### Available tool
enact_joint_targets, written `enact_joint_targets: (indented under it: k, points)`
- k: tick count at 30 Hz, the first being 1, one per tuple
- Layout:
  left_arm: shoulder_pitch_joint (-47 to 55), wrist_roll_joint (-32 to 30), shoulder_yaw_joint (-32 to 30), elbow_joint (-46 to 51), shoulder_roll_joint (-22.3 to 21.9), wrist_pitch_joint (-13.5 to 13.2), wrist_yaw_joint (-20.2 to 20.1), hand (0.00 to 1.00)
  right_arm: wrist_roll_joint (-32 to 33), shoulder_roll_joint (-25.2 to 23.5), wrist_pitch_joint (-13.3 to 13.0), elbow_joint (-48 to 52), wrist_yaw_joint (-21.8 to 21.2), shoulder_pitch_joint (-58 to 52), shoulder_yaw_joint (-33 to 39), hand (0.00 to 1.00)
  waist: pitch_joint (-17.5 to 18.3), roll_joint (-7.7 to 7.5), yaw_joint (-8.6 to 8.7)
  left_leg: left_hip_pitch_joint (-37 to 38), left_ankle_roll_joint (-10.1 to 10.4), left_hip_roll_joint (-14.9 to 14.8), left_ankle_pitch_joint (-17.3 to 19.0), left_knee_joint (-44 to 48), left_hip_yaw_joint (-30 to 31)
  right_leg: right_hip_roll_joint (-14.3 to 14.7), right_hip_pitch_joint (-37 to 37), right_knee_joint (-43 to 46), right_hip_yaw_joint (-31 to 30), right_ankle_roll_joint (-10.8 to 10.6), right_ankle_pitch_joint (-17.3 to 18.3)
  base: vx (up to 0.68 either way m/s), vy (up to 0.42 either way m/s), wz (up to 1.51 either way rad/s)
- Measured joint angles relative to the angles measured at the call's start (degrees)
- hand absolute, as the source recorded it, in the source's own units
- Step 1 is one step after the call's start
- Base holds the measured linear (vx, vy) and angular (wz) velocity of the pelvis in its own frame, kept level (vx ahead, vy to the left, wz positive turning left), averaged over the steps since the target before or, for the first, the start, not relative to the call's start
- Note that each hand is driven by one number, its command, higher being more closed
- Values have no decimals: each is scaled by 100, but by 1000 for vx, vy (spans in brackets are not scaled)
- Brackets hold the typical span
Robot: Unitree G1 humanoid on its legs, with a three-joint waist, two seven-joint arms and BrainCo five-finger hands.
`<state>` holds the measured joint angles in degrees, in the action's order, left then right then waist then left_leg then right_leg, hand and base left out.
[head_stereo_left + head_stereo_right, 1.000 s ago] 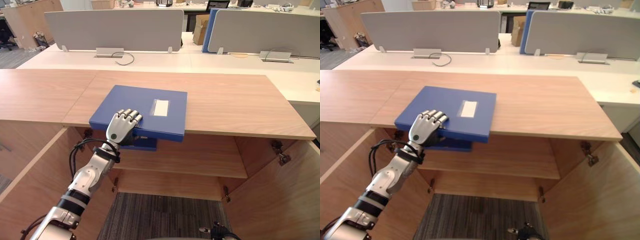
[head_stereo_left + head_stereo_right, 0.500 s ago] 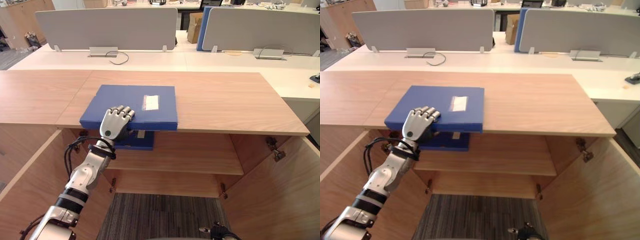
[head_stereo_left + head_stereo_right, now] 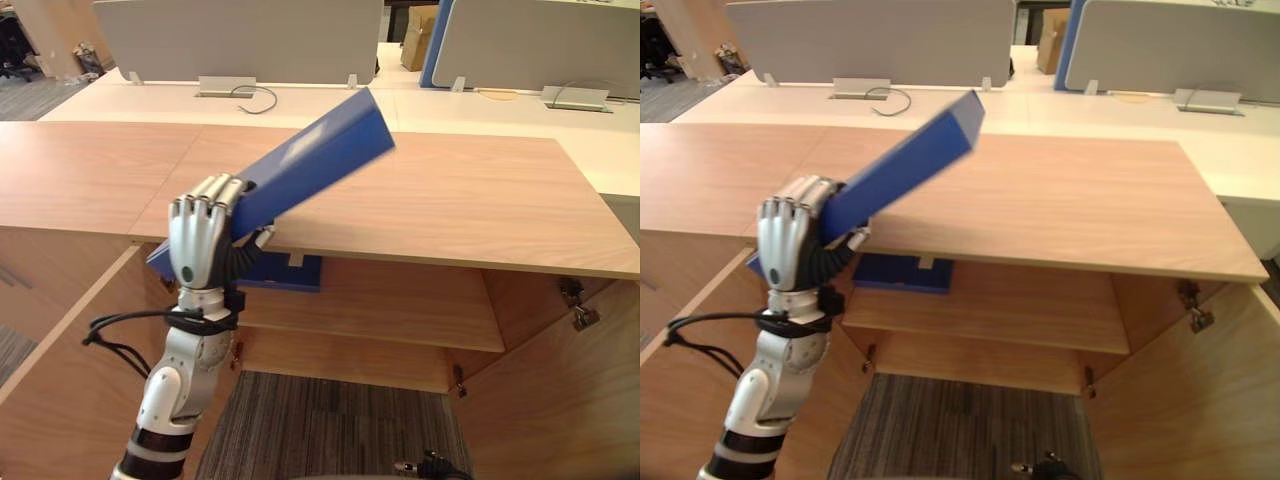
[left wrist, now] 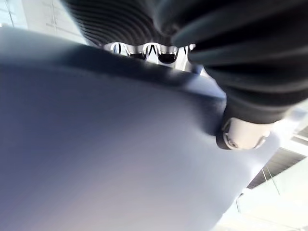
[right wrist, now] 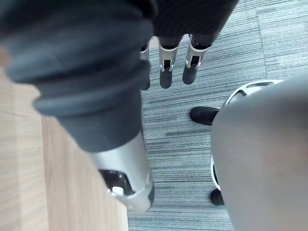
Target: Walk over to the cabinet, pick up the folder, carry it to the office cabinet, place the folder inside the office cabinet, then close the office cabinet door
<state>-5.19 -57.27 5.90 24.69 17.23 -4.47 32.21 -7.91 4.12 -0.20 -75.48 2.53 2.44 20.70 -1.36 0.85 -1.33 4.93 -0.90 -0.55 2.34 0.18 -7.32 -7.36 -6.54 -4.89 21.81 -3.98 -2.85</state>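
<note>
The robot's left hand (image 3: pixel 200 235) grips a blue folder (image 3: pixel 320 160) at the front edge of a wooden cabinet top (image 3: pixel 470 210). Its fingers (image 4: pixel 144 48) curl over 1 edge of the folder and the thumb (image 4: pixel 243 134) presses the flat face. The folder is steeply tilted. Its low end sits in the hand at the edge of the top, and its far end points up over the wood toward the white desks (image 3: pixel 300 100) and grey divider panels (image 3: pixel 240 40) behind.

Below the top, both cabinet doors stand open, the left door (image 3: pixel 60 370) and the right door (image 3: pixel 560 400) swung out toward the camera. A second blue item (image 3: pixel 285 272) lies on the upper shelf (image 3: pixel 390 315), just beneath the held folder.

The right hand (image 5: pixel 166 67) hangs low over grey carpet (image 5: pixel 202 159) beside a wood panel (image 5: pixel 29 168), fingers straight and loose, holding nothing.
</note>
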Motion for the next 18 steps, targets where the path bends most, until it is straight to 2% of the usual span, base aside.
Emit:
enact_joint_targets:
  k: [4,7,8,10,11,12,13,15,16,18]
  points:
    - [220,107,-214,396,-100,64,150,100,-8,9,-27,-59,-9,-35,59,0,8,5,-147,-15,19,-6,-36,-5,57,5,38,19,-2,-2,3,-110,-5,4]
    - [300,205,-390,490,-201,81,239,100,-13,9,-33,-58,-30,-53,63,0,28,3,-174,-83,33,-16,-44,-4,93,4,70,66,0,-2,5,-66,-2,3]
    - [349,345,-473,545,-311,88,246,100,-13,6,-39,-57,-32,-56,74,0,34,-1,-182,-92,38,-20,-51,-3,110,0,101,93,3,-6,2,-25,0,3]
    - [484,1016,-491,638,-677,27,179,100,-5,-2,-40,-57,-30,-71,74,0,39,-6,-213,-97,35,-24,-56,-2,129,-8,111,128,11,-9,3,-14,2,4]
    - [594,1512,-424,708,-964,-52,153,100,-3,-6,-41,-56,-29,-89,74,0,47,-14,-253,-102,35,-15,-56,-3,147,-12,112,139,20,-15,9,11,9,7]
    - [664,2300,-321,749,-1140,-239,25,100,13,-16,-40,-56,-18,-108,73,0,50,-17,-297,-107,34,-1,-56,-2,161,-14,111,144,24,-22,14,16,9,8]
    - [669,2661,-287,749,-1170,-305,-42,100,15,-18,-38,-57,-15,-111,71,0,51,-16,-316,-111,34,-1,-56,-1,168,-14,112,144,27,-26,17,17,6,7]
    - [669,4761,-224,747,-1216,-716,-538,100,289,-71,-34,-51,11,-112,58,0,61,-14,-310,-121,33,-6,-58,7,178,-7,112,144,34,-31,22,5,-2,2]
    - [669,5290,-227,746,-1257,-803,-692,100,422,-78,-33,-49,17,-118,55,0,71,-15,-309,-121,33,-7,-58,7,177,-5,112,143,33,-31,22,0,0,0]
    - [669,6804,-334,738,-1430,-1044,-1088,100,897,-91,-48,33,43,-225,46,0,156,-25,-312,-121,32,-16,-58,7,176,-3,111,141,32,-31,24,0,0,0]
